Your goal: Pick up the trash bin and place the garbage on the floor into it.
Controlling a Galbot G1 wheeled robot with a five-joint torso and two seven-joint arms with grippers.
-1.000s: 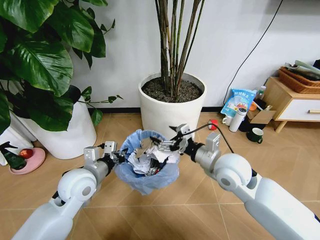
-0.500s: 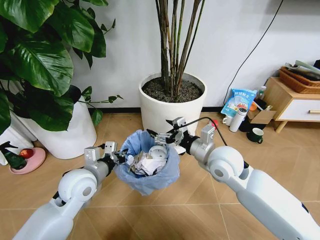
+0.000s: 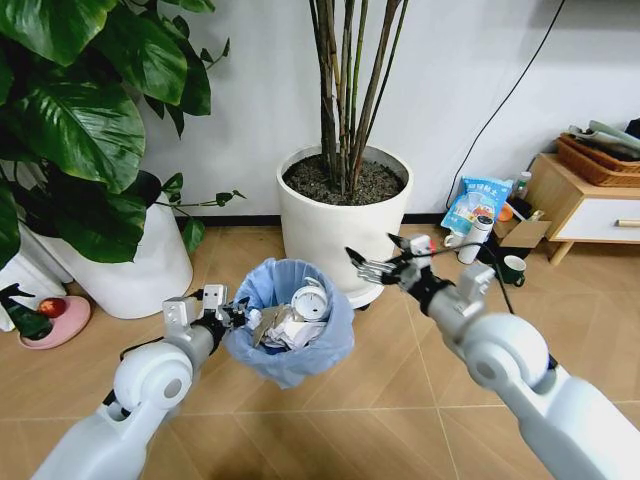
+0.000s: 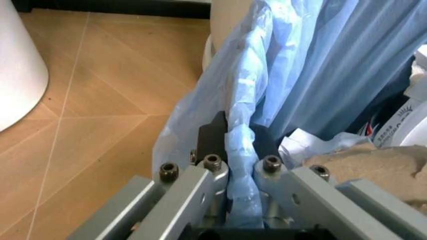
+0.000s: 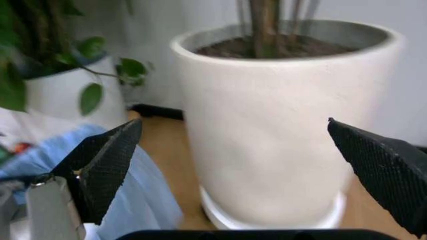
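Observation:
The trash bin [image 3: 292,352], lined with a crinkly light-blue bag, hangs just above the floor. My left gripper [image 3: 236,318] is shut on its near-left rim. In the left wrist view, that gripper [image 4: 237,134] pinches a fold of the bag [image 4: 300,70]. The garbage lies inside the bin: a white round lid [image 3: 311,301] on crumpled paper wads [image 3: 287,331], also visible beside the left fingers [image 4: 363,162]. My right gripper [image 3: 368,266] hangs open and empty to the right of the bin, in front of the white plant pot. Its fingers [image 5: 107,160] are spread wide.
A white plant pot [image 3: 343,220] stands right behind the bin, close to my right gripper [image 5: 240,165]. A second pot [image 3: 150,265] with large leaves is at the left. A pink dish [image 3: 55,320] lies far left. A blue snack bag [image 3: 472,203], flask, mug [image 3: 511,270] and wooden cabinet [image 3: 580,205] crowd the right.
My right gripper has drawn back from over the bin to its right side and is now empty. The white lid now lies in the bin. The left gripper keeps its hold.

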